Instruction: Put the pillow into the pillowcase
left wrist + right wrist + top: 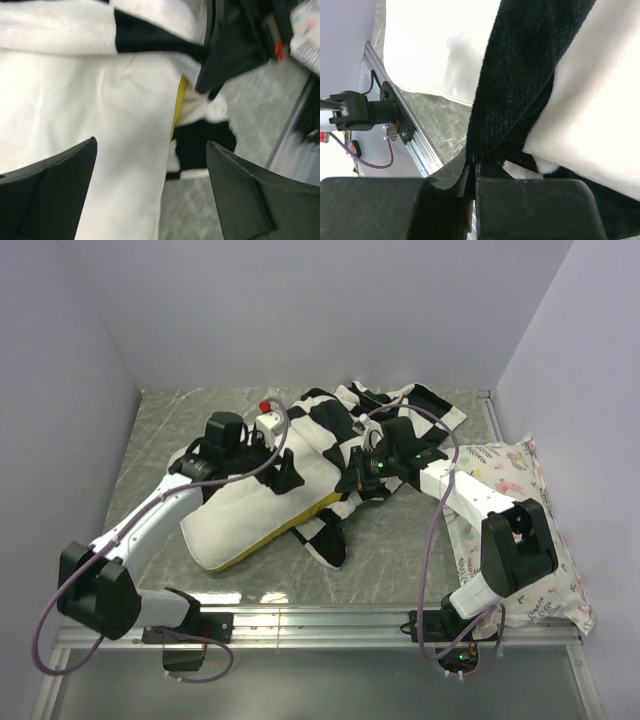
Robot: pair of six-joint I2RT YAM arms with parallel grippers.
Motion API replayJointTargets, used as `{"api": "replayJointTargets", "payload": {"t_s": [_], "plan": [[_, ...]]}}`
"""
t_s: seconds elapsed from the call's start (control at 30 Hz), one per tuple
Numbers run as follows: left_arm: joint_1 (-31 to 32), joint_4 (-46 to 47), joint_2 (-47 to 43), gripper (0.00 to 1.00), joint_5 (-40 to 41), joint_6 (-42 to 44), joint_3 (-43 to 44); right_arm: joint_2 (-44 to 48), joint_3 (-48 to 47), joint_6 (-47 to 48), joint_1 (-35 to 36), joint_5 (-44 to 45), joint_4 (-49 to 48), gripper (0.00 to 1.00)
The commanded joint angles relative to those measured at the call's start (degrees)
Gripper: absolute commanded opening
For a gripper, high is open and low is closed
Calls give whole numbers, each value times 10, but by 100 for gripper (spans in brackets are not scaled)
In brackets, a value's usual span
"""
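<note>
The white pillow (245, 515) with its yellow band lies at the table's middle left, its far end tucked under the black and white checkered pillowcase (345, 425). My left gripper (285, 472) hovers open over the pillow's right part; in the left wrist view the gripper (150, 145) spans the pillow (100, 125) beside the yellow band (177, 102), holding nothing. My right gripper (360, 478) is shut on the pillowcase's edge. In the right wrist view the gripper (472, 172) pinches a black fold of the pillowcase (520, 75), with the pillow (435, 45) beyond.
A deer-and-plant-print pillow (520, 540) lies along the right wall. A small white object with a red cap (266, 410) is part of the left gripper's wrist mount. A metal rail (320, 620) runs along the near edge. Walls enclose the table on three sides.
</note>
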State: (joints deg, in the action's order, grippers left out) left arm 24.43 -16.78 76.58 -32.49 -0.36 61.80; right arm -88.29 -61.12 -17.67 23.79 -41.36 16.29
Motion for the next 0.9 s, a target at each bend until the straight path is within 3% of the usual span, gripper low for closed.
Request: {"api": "replayJointTargets", "payload": {"t_s": [0.0,0.23,0.4,0.5,0.53,0.57,0.6,0.7,0.87], "plan": [[3,-60,-12,94,38,149,-65,-12,0,14,1,5,7,0],[76,47,39,99,173,220,-127,-19,-19,30,0,31,34,0],[105,111,121,94,237,222,-118,-24,-22,42,7,32,45,0],[105,100,157,51,227,192,-66,-30,-33,55,25,37,58,0],[98,92,163,19,205,165,-51,-36,-36,56,28,37,60,0],[92,90,160,6,181,147,-39,-41,-41,59,33,35,61,0],[80,92,146,0,122,108,-17,-44,-57,65,46,37,65,0],[69,108,123,0,54,42,31,-76,-137,84,72,42,93,0],[33,114,118,0,-5,-111,91,-92,-216,67,102,-23,94,0]]}}
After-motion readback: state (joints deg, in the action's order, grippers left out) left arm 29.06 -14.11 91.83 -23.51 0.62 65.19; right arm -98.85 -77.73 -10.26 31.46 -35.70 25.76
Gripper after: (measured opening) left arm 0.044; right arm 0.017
